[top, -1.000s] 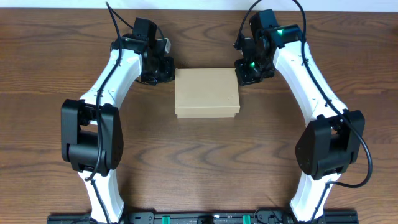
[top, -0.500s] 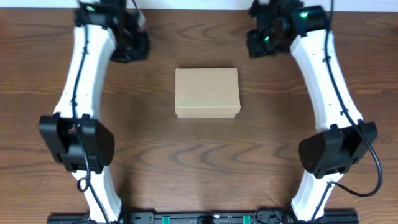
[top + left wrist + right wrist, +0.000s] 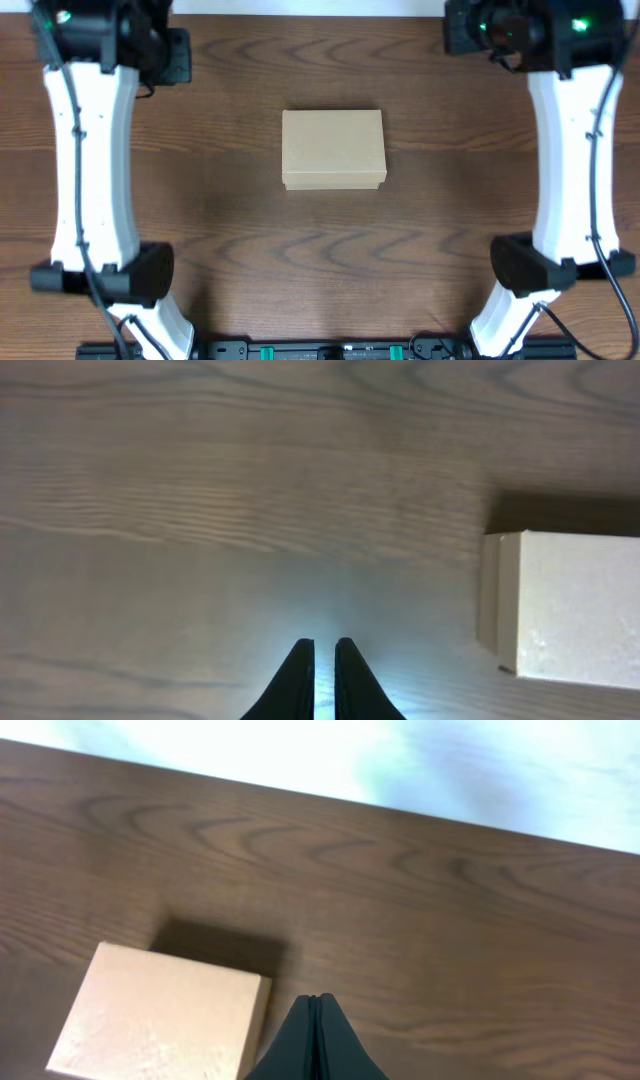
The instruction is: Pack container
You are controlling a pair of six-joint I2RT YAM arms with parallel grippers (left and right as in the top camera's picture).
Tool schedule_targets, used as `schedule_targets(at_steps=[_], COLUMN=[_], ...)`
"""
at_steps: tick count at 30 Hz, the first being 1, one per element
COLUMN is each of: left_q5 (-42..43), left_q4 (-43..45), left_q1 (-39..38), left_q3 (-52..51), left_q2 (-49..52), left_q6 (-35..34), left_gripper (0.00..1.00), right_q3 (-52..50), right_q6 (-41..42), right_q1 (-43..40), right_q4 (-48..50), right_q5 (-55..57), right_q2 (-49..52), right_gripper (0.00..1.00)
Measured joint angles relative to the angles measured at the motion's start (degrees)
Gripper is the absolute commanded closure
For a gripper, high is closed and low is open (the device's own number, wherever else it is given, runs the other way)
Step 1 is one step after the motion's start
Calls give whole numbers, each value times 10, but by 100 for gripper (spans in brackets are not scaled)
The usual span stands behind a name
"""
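The container (image 3: 333, 150), a plain brown cardboard box with its lid down, lies at the middle of the wooden table. It also shows at the right edge of the left wrist view (image 3: 570, 610) and at the lower left of the right wrist view (image 3: 160, 1015). My left gripper (image 3: 170, 55) is raised at the far left, well away from the box; its fingers (image 3: 323, 645) are together with only a thin slit and hold nothing. My right gripper (image 3: 465, 35) is raised at the far right; its fingers (image 3: 318, 1000) are pressed shut and empty.
The far table edge (image 3: 400, 810) runs along the top of the right wrist view, with a bright blurred area behind it. No other objects show on the wood (image 3: 330, 260).
Both arms have drawn back from the box's sides, rising and swinging outward to the far corners. The box has not moved and stays closed.
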Motion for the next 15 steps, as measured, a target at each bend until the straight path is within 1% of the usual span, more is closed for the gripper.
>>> schedule_targets(at_steps=[2, 3, 4, 5, 6, 7, 8, 10, 11, 12, 13, 15], left_q5=[-14, -21, -28, -32, -40, -47, -54, -65, -69, -71, -74, -78], left_q4=[-11, -18, -25, -28, -31, -31, -31, -31, -31, -31, -31, -31], left_q1=[0, 0, 0, 0, 0, 0, 0, 0, 0, 0, 0, 0], left_q3=[0, 0, 0, 0, 0, 0, 0, 0, 1, 1, 3, 6], left_q2=[-25, -39, -54, -66, -82, -99, -119, -147, -165, -177, -191, -213], left_q6=[0, 0, 0, 0, 2, 0, -4, -4, -4, -4, -2, -7], left_gripper=[90, 87, 82, 75, 68, 61, 58, 54, 49, 28, 5, 5], right_q3=[1, 1, 2, 3, 4, 4, 5, 6, 7, 8, 9, 11], right_q6=[0, 0, 0, 0, 0, 1, 0, -1, 0, 0, -2, -3], right_q1=[0, 0, 0, 0, 0, 0, 0, 0, 0, 0, 0, 0], right_q4=[-10, -14, -17, -19, -19, -19, -19, -20, -20, -21, -22, -27], right_q5=[5, 8, 10, 12, 15, 18, 23, 32, 38, 41, 45, 49], right_q2=[-23, -35, -48, -62, -74, -85, -98, -117, -127, -136, -142, -150], right_gripper=[99, 99, 99, 98, 92, 79, 62, 41, 18, 1, 1, 1])
